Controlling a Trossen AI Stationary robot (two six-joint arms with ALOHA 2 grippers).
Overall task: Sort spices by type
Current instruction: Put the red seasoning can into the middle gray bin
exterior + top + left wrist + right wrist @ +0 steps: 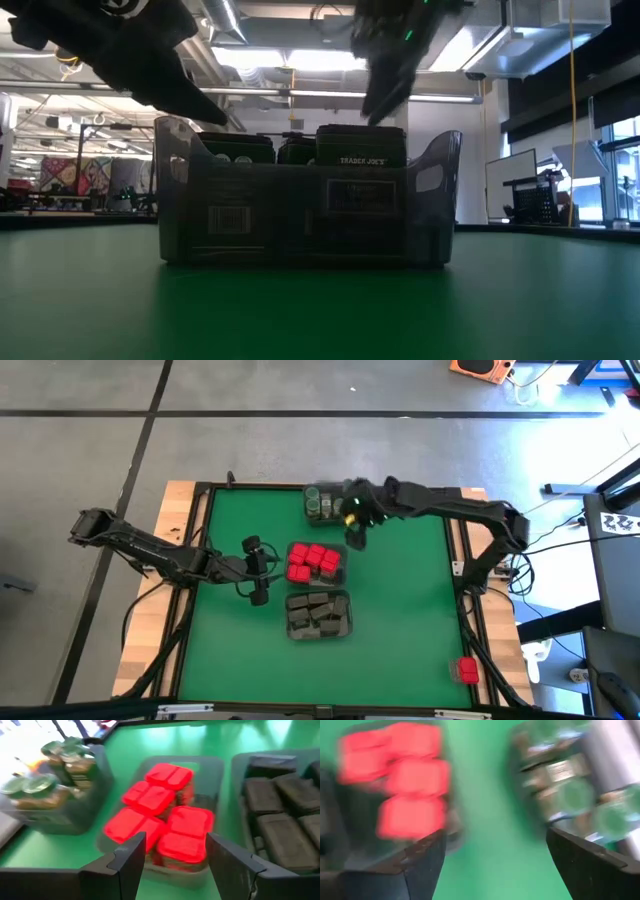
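Currently three clear rectangular plastic trays sit on the green table mat (pixel 400 620), one kind of spice in each. Small round green-lidded jars (pixel 322 503) fill the far tray (pixel 308 510). Bright red boxy containers (pixel 314 560) fill the middle tray (pixel 338 576). Dark grey blocks (pixel 318 614) fill the near tray (pixel 347 628). One more red boxy container (pixel 465 670) lies alone near the table's right front corner, well apart from the trays.

Right gripper (pixel 354 532): just beside the jar tray, over bare mat between that tray and the red tray. Fingers (pixel 590 865) spread wide, nothing between them; wrist view is blurred.

Left gripper (pixel 257 568): left of the red tray, facing it. Fingers (pixel 131 860) parted, nothing held; red containers show in the gap beyond.

Low view: near tray blocks most of the table; both arms enter from above.
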